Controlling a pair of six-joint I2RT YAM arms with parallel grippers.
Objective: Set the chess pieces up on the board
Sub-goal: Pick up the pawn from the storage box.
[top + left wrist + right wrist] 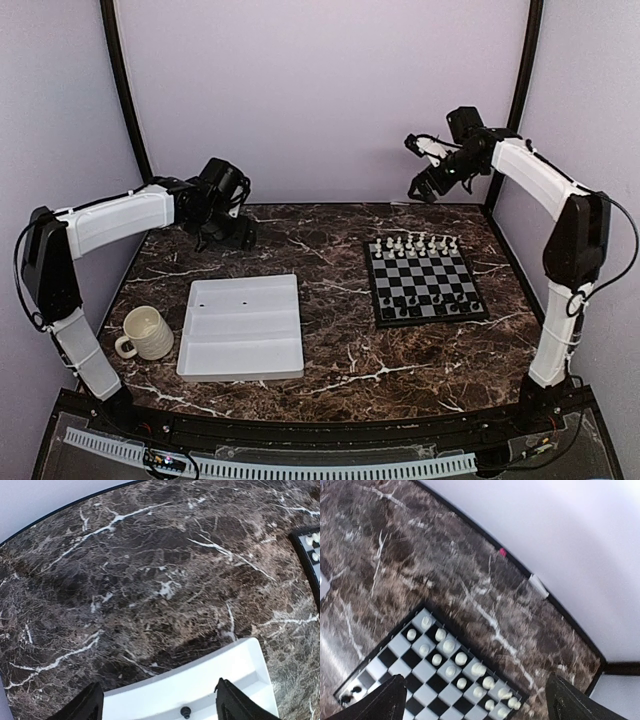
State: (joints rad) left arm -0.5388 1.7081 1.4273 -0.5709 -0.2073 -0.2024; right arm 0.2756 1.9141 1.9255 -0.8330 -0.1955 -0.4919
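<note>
Top external view places two black chessmen [208, 297] on the white tray [240, 350], left of the board [430, 285]. Left gripper [158, 685] and right gripper [475, 677] gape, empty. Centre over one chessman before you close.

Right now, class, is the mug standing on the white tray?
No, the mug stands on the marble table, left of the white tray.

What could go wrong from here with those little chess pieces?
A black piece on the white tray is tiny; the wide-open left fingers could knock it over rather than grip it. The white pieces stand crowded on the board, so the right fingers could topple neighbours if lowered there.
</note>
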